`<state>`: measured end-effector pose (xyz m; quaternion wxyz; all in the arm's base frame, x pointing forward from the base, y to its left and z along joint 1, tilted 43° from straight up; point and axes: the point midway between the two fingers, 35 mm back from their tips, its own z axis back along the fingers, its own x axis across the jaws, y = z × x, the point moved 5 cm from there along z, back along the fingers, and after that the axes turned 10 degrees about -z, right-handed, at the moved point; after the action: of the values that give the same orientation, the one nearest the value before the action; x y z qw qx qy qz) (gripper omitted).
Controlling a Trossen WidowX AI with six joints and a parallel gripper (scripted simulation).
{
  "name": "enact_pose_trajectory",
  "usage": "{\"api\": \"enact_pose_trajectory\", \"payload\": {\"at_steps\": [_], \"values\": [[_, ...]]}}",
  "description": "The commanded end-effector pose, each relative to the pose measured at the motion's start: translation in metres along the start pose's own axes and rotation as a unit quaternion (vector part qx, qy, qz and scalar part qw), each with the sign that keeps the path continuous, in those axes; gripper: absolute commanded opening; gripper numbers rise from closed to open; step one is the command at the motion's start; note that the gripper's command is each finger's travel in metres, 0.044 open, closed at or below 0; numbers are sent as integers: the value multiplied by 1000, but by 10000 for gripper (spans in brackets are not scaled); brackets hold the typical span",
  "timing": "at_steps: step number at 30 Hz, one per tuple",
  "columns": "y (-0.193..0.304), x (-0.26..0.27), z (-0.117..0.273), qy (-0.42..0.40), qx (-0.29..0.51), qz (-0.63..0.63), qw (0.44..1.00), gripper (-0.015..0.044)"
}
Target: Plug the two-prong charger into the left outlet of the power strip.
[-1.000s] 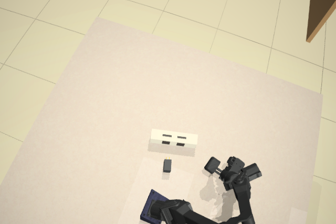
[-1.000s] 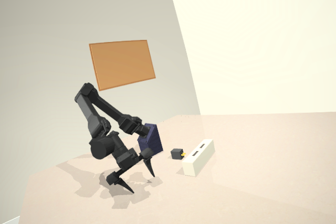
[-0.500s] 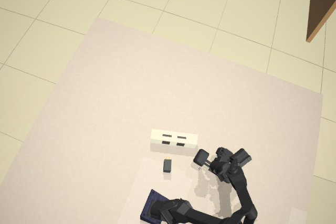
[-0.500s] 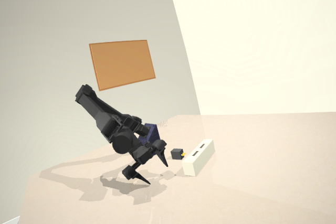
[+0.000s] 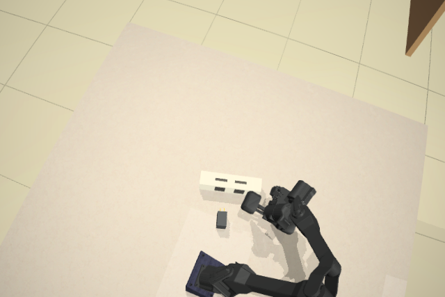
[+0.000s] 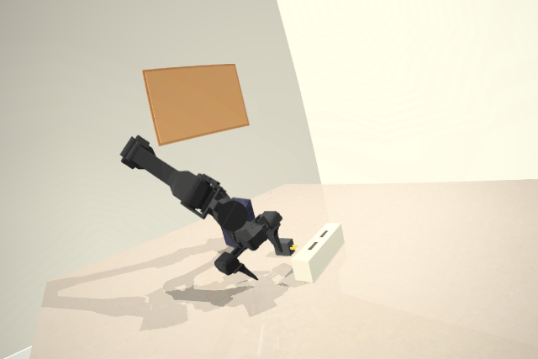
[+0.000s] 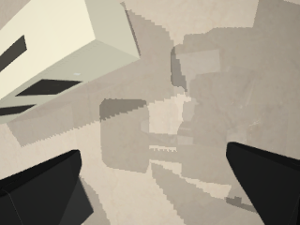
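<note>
Two-prong charger: dark gray, boxy, paired yellow prongs facing power strip; on surface, near strip, unplugged. Pincer released, fingers wide apart, grasping nothing.

matt black plastic-looking charger with shiny gold-coloured metallic prongs

From my station, I see a pale beige tabletop spread above a floor of cream tiles with thin dark grout lines. At the top view's upper edge I make out wooden furniture. In the exterior view, I get an orange-brown rectangular panel against the grey wall.
</note>
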<state>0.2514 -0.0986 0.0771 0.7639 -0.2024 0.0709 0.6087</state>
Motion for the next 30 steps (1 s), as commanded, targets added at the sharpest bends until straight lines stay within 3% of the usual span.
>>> {"api": "enact_pose_trajectory", "payload": {"at_steps": [1,30], "values": [[4,14,-3,5,21,12,1000,440],[42,91,-3,87,102,97,986,440]]}}
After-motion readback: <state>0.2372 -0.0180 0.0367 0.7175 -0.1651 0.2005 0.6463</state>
